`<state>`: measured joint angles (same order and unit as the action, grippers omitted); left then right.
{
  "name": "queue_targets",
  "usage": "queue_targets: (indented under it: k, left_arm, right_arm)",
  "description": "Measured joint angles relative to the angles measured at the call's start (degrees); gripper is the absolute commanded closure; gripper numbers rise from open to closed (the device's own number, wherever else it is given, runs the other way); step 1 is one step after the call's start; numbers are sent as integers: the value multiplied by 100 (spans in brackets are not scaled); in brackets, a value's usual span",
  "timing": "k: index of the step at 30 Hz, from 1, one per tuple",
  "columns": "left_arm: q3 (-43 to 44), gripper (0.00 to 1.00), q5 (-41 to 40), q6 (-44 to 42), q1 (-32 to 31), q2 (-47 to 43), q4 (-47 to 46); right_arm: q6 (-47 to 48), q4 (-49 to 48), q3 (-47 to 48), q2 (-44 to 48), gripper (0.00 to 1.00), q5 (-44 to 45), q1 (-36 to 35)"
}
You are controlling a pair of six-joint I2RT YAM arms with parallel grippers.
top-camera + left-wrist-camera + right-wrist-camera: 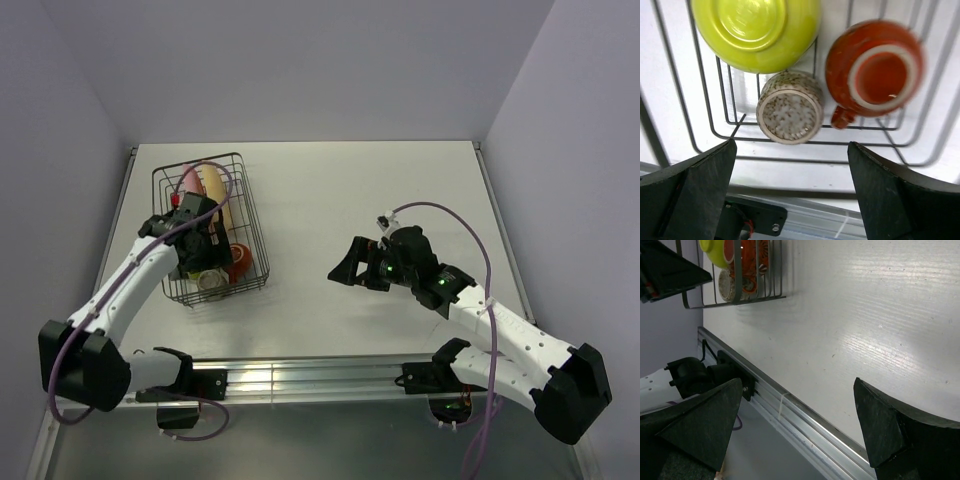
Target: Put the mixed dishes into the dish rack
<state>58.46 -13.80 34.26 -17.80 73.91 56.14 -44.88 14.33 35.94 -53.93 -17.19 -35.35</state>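
My left jaws hang over the near end of the dish rack [254, 215], spread wide and gripping nothing. Straight below them, in that near end, the small grey-beige cup [790, 107] sits bottom up on the wires. The red-orange mug [872, 75] is just beside it toward the rack's right wall, also bottom up, with its handle turned toward the cup. The lime-green bowl [757, 32] lies overturned just past the cup, deeper into the rack.

At the rack's far end two plates stand on edge against each other, the yellow-orange plate [214, 190] on the right and the pink plate [189, 180] on the left.

My right jaws are well off to the right of the rack, well above the bare counter [380, 190], fully released and empty.
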Motion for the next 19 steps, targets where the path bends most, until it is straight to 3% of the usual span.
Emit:
queue_targets:
  k: [5, 10, 14, 19]
  left_arm:
    - [328, 1, 87, 94, -9, -785, 22]
    - [455, 1, 901, 229, -9, -1939, -505]
    - [-15, 1, 2192, 592, -15, -3012, -1755]
    - [-1506, 1, 3801, 1554, -31, -4103, -3982]
  right_arm:
    - [118, -7, 0, 4, 0, -2, 0]
    - [210, -87, -74, 151, 0, -24, 0]
    - [232, -214, -326, 439, 0, -20, 0]
    - [144, -581, -925, 999, 0, -48, 0]
